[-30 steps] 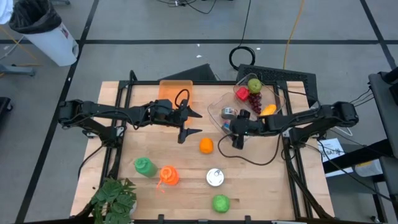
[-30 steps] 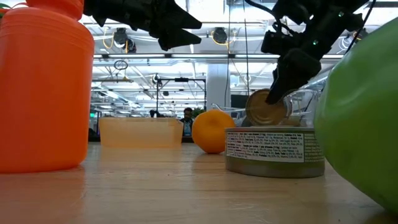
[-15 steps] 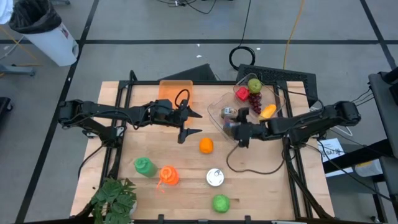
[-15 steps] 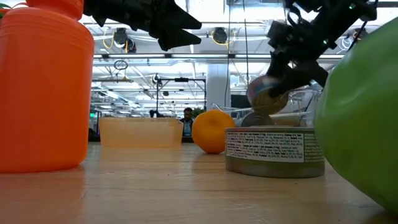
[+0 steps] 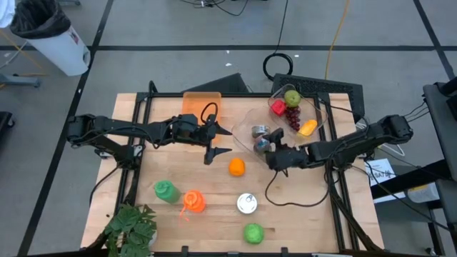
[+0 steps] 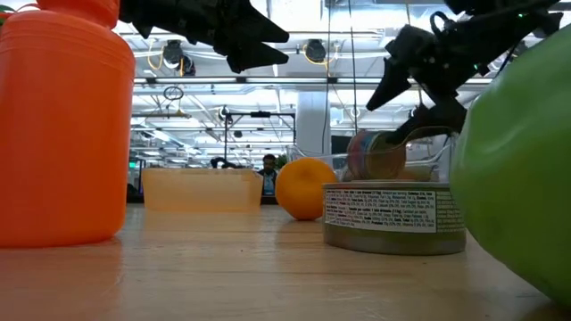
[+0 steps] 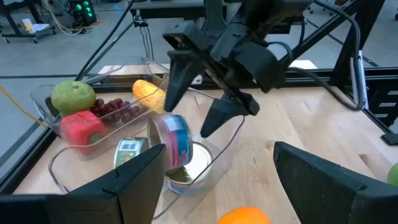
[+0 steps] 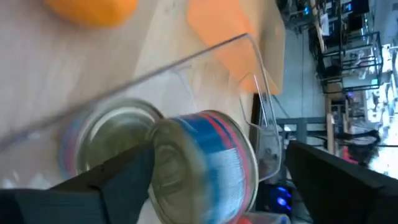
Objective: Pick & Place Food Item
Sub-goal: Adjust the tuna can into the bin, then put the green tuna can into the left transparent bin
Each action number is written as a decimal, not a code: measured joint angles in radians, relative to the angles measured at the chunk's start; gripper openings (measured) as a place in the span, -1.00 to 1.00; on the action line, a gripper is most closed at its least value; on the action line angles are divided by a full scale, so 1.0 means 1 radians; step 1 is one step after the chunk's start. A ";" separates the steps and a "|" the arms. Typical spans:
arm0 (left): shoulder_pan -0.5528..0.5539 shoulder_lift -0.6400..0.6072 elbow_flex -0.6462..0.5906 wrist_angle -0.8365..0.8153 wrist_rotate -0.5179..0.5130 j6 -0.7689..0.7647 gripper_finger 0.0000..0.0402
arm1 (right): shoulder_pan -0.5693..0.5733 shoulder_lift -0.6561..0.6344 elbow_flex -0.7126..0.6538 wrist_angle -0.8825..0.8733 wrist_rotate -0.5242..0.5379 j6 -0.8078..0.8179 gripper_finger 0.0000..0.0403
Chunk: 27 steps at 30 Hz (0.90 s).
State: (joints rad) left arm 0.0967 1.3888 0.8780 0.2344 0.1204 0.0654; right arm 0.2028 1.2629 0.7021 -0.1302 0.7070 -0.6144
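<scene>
A tin can with a blue and red label (image 7: 176, 140) stands tilted on its edge in the near end of the clear plastic bin (image 7: 231, 138), beside a second can (image 7: 129, 151). In the high view the labelled can (image 5: 262, 145) lies just left of my right gripper (image 5: 270, 152). My right gripper (image 7: 186, 118) hangs open right over the can, one finger on either side; I see no contact. My left gripper (image 5: 226, 141) hovers open above the table's middle, left of the bin. An orange (image 5: 236, 167) sits on the wood below it.
A second clear bin behind the first holds a green apple (image 5: 292, 97), grapes, a red piece and a yellow piece. An orange tray (image 5: 202, 103) lies at the far edge. Near the front are a flat tin (image 5: 246, 203), an orange bottle (image 5: 193, 201), two green items and a plant (image 5: 132, 227).
My right gripper, shut on the can a second ago, has swung its wrist up toward the bin and opened. The can has left the fingers and dropped into the bin's near end, where it now stands tilted.
</scene>
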 joint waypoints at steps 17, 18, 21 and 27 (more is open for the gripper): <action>0.001 0.000 0.000 0.003 -0.001 -0.015 0.52 | -0.030 -0.007 0.044 -0.012 -0.089 0.181 0.61; 0.001 0.000 0.000 0.003 -0.001 -0.016 0.52 | -0.022 -0.009 0.054 -0.016 -0.084 0.193 0.60; -0.002 0.000 0.000 0.003 0.000 -0.029 0.52 | 0.026 -0.033 0.094 -0.021 -0.082 0.266 0.61; -0.031 0.000 0.000 -0.008 0.001 -0.098 0.52 | 0.132 -0.066 0.137 0.010 -0.230 0.553 0.62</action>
State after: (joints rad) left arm 0.0658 1.3889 0.8780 0.2268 0.1219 -0.0321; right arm 0.3352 1.1973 0.8391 -0.1198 0.4772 -0.0618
